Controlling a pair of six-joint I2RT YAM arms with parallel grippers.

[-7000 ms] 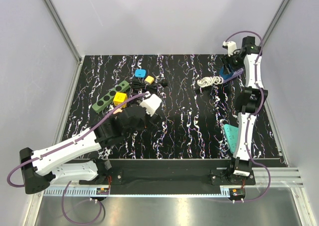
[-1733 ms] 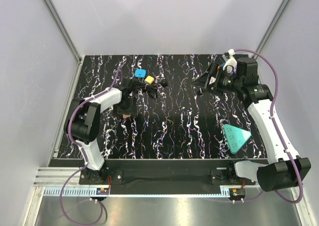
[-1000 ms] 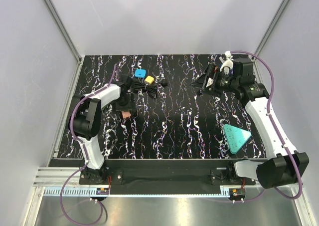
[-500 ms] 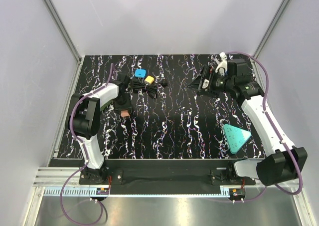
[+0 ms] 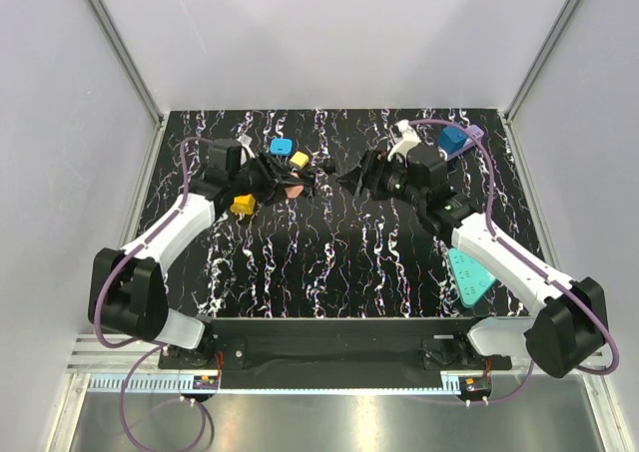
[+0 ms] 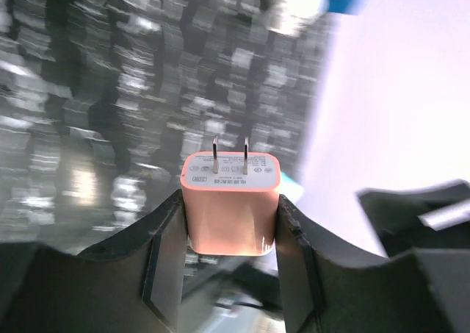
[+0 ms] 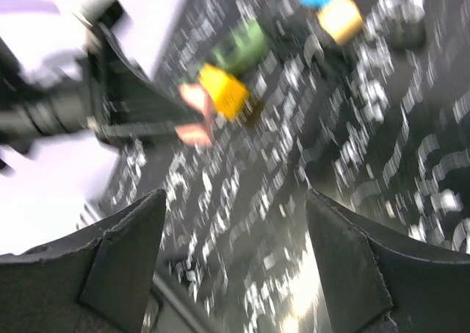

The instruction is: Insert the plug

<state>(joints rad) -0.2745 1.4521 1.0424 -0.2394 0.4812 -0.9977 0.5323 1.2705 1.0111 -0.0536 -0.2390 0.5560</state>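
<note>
Two arms stretch over the black marbled counter (image 5: 329, 272) toward its far edge. We see the left arm (image 5: 165, 234) run up from the near left corner and bend inward. The right arm (image 5: 499, 254) runs from the near right corner across to the middle. We put the left gripper (image 5: 280, 185) just left of the counter's middle and the right gripper (image 5: 351, 179) just right of it. The two face each other, apart, with a black cable tangle (image 5: 305, 181) between them.

One teal triangular piece (image 5: 469, 272) lies flat by the right edge, just beside the right arm. We catch the green power strip (image 7: 244, 42) only in the right wrist view, blurred, just beyond a yellow plug (image 5: 242, 205). From above we can't make the strip out. One blue block (image 5: 454, 138) sits at the far right corner.

We see the left gripper pinching the pink plug (image 6: 230, 201) by its sides. Its fingers (image 6: 167, 248) press on both flanks, and the two metal prongs point away from the wrist. The right gripper is spread wide, with nothing between its fingers (image 7: 125, 256). Its wrist view is motion-blurred but shows the pink plug and the left gripper ahead of it.

One small blue plug (image 5: 282, 147) and a second yellow plug (image 5: 299, 159) lie side by side at the cable tangle, near the far edge.
</note>
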